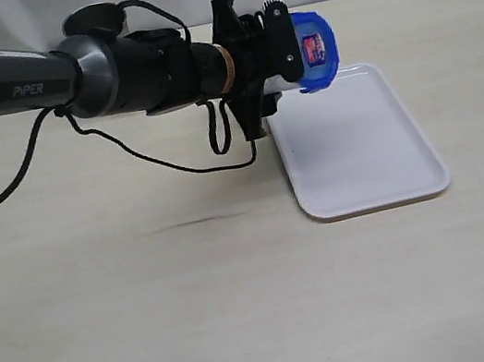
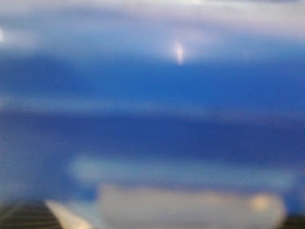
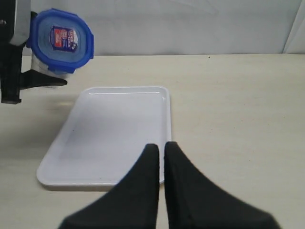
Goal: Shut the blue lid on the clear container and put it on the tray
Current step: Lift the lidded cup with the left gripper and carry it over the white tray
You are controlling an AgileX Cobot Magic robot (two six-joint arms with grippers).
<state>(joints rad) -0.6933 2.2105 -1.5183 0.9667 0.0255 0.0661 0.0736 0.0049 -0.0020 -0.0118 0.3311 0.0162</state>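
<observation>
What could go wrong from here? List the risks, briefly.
1. The left gripper holds the clear container tipped on its side, with the blue lid facing outward. Whether the lid's clips are snapped cannot be seen, so it might come loose.
2. The container hangs near a corner of the tray, not over its middle. Set down there, it may catch the rim and topple or roll off.

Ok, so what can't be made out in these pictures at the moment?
- Left wrist view: only blue blur, presumably the blue lid too close to focus; its clips are unreadable.
- Exterior view: the clear container is mostly hidden behind the left gripper; the right gripper is out of frame.
- Right wrist view: the frame edge cuts off the left gripper; print on the sticker is too small.
</observation>
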